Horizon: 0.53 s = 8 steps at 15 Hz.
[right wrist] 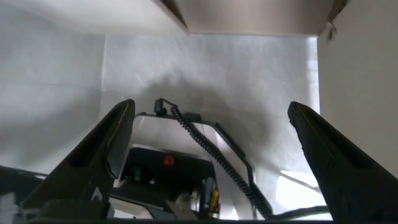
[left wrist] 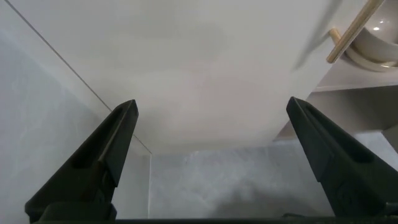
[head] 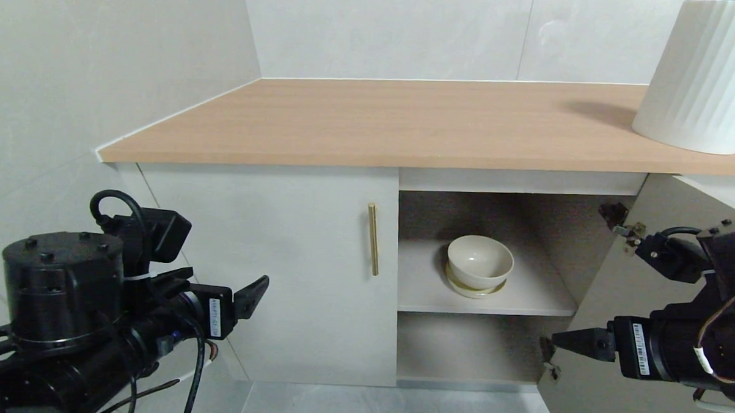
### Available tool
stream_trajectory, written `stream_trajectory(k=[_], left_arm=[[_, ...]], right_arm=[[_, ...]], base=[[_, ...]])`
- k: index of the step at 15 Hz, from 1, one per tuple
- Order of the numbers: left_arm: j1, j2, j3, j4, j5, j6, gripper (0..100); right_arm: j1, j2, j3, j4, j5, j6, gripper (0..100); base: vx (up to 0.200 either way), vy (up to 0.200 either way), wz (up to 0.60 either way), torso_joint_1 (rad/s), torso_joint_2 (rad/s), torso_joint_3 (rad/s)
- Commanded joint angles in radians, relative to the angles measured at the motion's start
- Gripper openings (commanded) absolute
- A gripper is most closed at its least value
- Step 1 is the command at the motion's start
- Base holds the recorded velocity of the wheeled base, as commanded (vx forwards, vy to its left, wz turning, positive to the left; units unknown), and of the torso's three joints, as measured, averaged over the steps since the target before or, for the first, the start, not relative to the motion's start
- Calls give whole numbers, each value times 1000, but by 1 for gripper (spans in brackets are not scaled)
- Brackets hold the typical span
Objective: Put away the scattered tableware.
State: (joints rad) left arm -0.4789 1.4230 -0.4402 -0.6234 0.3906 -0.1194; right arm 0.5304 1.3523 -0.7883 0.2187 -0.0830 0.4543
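Cream bowl [head: 480, 261] shelved beyond left end effector [left wrist: 212, 102], right end effector [right wrist: 210, 104]: both gaping, empty

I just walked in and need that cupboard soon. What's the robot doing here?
Nothing is being held right now. The cream ceramic bowl sits on a small gold-rimmed plate on the white cabinet shelf, and the cabinet's right door stands open. The left gripper is open in front of the closed left door. The right gripper is open and low beside the open door.
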Motion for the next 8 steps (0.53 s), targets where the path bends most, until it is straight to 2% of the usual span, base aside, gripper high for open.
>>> stream_trajectory(k=[1,8], left_arm=[[-1,10,0,-1,1,0,100],[-1,10,5,2,1,0,100]], right_arm=[[6,10,9,2,-1,-14,100],[8,7,24,5,-4,-42,100]], base=[[-200,0,0,7,2,-7],[-200,0,0,0,2,4]])
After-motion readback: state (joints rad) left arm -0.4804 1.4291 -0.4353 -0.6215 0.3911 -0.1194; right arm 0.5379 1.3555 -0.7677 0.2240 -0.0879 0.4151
